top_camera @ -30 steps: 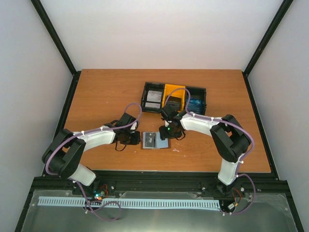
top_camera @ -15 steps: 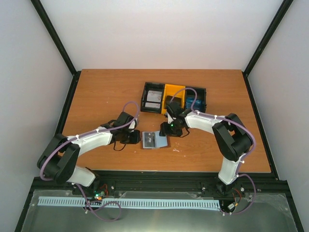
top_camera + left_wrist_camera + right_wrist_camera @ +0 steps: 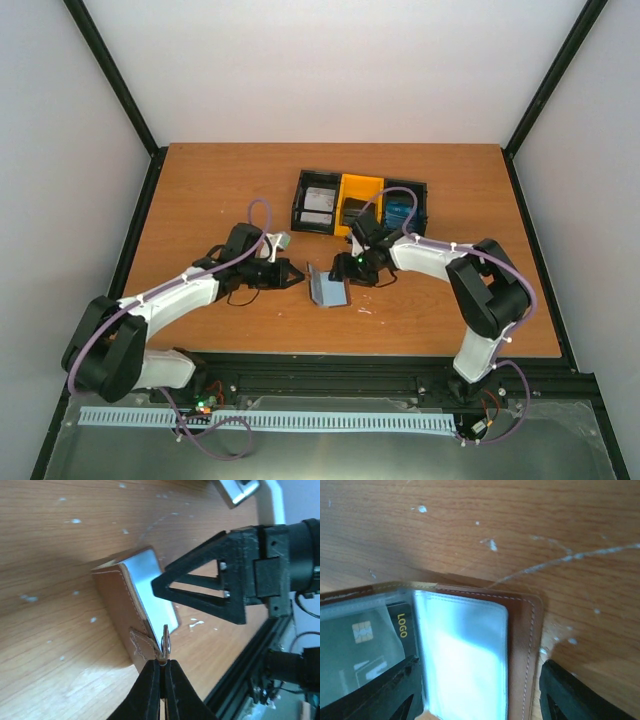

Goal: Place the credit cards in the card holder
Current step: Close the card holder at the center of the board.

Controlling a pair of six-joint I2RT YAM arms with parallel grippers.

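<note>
The brown card holder (image 3: 330, 289) lies on the table between both arms, its left flap lifted steeply. My left gripper (image 3: 296, 275) is shut on the small snap tab at that flap's edge (image 3: 164, 650); the brown outside (image 3: 117, 605) faces its camera. My right gripper (image 3: 480, 702) is open, its fingers (image 3: 572, 695) straddling the flat right flap with its pale pocket (image 3: 465, 650). A dark credit card (image 3: 367, 637) printed LOGO sits in the holder's other clear pocket. More credit cards rest in the tray: whitish (image 3: 318, 205), dark (image 3: 355, 209), blue (image 3: 402, 212).
The black-and-yellow three-compartment tray (image 3: 299, 200) stands just behind the right gripper. The table's near edge with its black rail (image 3: 330, 362) runs close in front of the holder. The right gripper (image 3: 220, 580) hangs close above the holder in the left wrist view.
The holder lay open and flat; the left gripper shut on its tab and swung the left flap up towards the right. The right gripper's jaws spread a little wider.
</note>
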